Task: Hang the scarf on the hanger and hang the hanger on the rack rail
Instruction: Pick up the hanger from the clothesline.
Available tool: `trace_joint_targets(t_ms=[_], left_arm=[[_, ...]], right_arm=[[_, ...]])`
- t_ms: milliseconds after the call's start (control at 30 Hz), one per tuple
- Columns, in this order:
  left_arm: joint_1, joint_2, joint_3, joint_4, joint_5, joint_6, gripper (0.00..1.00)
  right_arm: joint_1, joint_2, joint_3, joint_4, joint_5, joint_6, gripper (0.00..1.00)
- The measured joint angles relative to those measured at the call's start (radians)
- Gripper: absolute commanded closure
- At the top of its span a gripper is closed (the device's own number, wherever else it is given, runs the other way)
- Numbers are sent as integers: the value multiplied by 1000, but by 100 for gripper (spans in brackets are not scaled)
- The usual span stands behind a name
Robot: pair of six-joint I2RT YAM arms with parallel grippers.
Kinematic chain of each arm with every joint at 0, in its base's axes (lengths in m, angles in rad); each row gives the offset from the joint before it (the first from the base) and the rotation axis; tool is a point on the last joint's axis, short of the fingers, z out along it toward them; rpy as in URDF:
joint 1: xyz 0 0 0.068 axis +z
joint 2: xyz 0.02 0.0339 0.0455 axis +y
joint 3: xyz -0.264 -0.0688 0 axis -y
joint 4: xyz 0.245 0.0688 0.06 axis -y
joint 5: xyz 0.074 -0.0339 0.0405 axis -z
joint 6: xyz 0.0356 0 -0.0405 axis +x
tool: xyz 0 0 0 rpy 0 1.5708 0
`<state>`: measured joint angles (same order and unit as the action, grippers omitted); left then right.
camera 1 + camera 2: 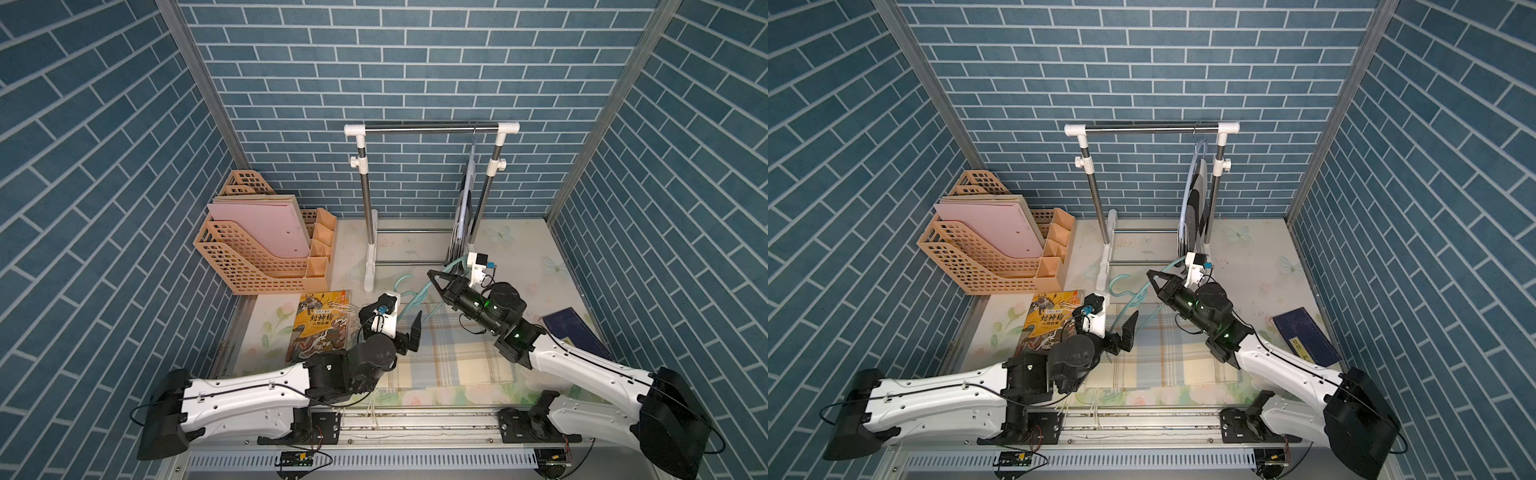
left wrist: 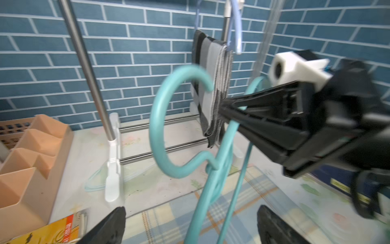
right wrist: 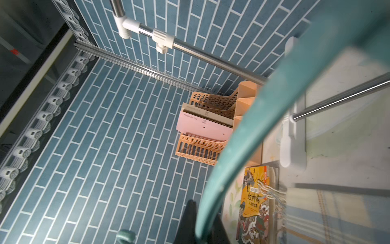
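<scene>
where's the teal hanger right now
In the left wrist view the teal hanger stands tilted mid-table, pinched by the right gripper, over the far edge of the plaid scarf, in front of the clothes rack.

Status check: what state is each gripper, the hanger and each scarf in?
Left gripper: jaws open, empty.
Right gripper: jaws shut on the teal hanger.
Teal hanger: tilted up, nothing on it.
Plaid scarf: spread flat on the table.
Striped scarf: hanging from the rack.

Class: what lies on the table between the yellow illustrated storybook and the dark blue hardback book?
A pale checked fabric scarf, spread flat, fills that stretch, as both top views show; a teal plastic hanger is above its far edge.
</scene>
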<state>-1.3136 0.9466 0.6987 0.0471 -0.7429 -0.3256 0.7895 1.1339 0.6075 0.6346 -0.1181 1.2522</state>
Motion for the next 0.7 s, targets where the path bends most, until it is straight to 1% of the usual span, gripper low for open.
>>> trace_joint_targets(t_ms=[133, 167, 233, 333, 433, 467, 533, 600, 700], left_arm=[[14, -41, 93, -111, 127, -6, 1], [26, -48, 106, -127, 156, -13, 1], [68, -62, 117, -155, 224, -31, 4], [154, -67, 117, -183, 327, -64, 14], [239, -56, 115, -200, 431, -92, 31], [262, -51, 112, -200, 461, -100, 35], [298, -45, 100, -194, 527, -114, 41], [313, -45, 85, -184, 584, -127, 46], [320, -45, 71, -164, 655, -136, 48]], right_arm=[[-65, 5, -23, -10, -83, -27, 100], [-77, 10, -28, -10, -104, -31, 100], [-97, 22, -40, -10, -146, -43, 100], [-112, 37, -44, -14, -205, -60, 100], [-120, 42, -44, -14, -252, -78, 100], [-122, 42, -44, -14, -264, -82, 100], [-128, 42, -44, -14, -284, -87, 100], [-132, 42, -44, -14, -298, -95, 100], [-135, 42, -44, -14, -314, -102, 100]])
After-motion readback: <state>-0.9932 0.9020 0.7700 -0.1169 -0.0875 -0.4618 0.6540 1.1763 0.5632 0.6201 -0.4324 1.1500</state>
